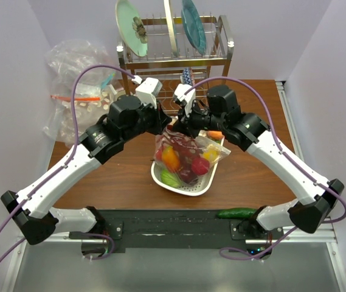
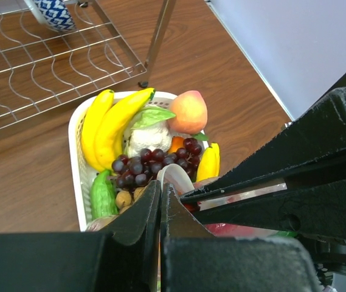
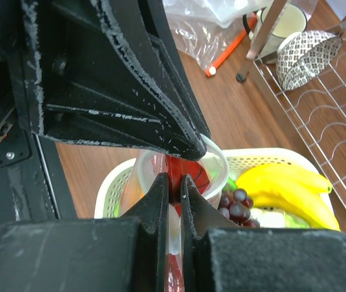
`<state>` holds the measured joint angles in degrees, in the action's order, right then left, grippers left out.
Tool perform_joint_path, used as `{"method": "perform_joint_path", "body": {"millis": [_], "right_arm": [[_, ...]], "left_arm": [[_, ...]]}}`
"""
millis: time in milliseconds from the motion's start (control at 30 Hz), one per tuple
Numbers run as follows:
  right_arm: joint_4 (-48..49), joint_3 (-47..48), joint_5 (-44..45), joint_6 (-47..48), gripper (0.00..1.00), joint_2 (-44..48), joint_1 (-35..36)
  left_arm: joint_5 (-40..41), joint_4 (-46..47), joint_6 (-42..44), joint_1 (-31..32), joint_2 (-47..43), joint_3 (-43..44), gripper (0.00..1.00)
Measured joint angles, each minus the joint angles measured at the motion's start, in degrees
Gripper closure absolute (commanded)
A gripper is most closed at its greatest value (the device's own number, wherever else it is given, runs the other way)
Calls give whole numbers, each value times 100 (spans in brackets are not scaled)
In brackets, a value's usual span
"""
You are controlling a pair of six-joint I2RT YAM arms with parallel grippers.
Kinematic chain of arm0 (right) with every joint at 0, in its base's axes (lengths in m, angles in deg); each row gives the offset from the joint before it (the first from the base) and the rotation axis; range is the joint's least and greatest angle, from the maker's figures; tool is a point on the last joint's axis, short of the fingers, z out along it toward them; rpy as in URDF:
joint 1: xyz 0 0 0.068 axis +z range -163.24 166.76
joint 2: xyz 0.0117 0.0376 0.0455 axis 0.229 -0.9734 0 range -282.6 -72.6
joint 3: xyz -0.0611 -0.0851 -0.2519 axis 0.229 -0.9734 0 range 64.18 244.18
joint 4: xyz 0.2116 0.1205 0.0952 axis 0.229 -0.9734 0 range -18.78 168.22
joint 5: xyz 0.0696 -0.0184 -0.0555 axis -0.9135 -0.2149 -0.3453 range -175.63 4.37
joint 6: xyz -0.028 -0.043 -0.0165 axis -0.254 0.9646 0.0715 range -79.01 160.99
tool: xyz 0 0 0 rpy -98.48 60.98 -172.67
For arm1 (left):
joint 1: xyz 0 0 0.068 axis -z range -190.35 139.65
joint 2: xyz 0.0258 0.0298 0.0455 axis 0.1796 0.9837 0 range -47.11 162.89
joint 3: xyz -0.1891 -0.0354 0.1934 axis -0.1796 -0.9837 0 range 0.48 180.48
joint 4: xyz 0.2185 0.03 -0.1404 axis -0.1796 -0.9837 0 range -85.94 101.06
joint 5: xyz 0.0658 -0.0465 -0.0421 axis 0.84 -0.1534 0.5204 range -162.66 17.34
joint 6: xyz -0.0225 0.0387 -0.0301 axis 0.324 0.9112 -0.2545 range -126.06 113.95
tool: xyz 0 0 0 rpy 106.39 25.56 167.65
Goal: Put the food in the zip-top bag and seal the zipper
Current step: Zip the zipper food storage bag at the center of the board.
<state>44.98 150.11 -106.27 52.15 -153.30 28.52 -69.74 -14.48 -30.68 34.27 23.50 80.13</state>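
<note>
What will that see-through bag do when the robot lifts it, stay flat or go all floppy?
Probably floppy: the zip-top bag is thin film, crumpled and bulging around the food. It would likely sag and swing below the left gripper and right gripper, both pinching its top edge. The smooth plastic might slip if the load pulls hard.

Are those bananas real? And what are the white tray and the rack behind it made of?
Bananas: apparently moulded plastic, with an even yellow and a glossy sheen, so likely toys.
Tray: looks like white plastic, matte, with perforated walls.
Rack: shiny silver wire and posts, probably polished or chromed steel.
</note>
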Motion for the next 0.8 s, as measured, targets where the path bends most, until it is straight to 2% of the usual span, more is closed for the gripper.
{"method": "perform_joint_path", "body": {"millis": [267,800], "right_arm": [[590,-256,-164,-66,100,-129,-33],[1126,-525,-160,-177,100,-146,-101]], "left_arm": [[212,-223,37,-37,48,59,100],[291,-479,66,-81,369,455,100]]}}
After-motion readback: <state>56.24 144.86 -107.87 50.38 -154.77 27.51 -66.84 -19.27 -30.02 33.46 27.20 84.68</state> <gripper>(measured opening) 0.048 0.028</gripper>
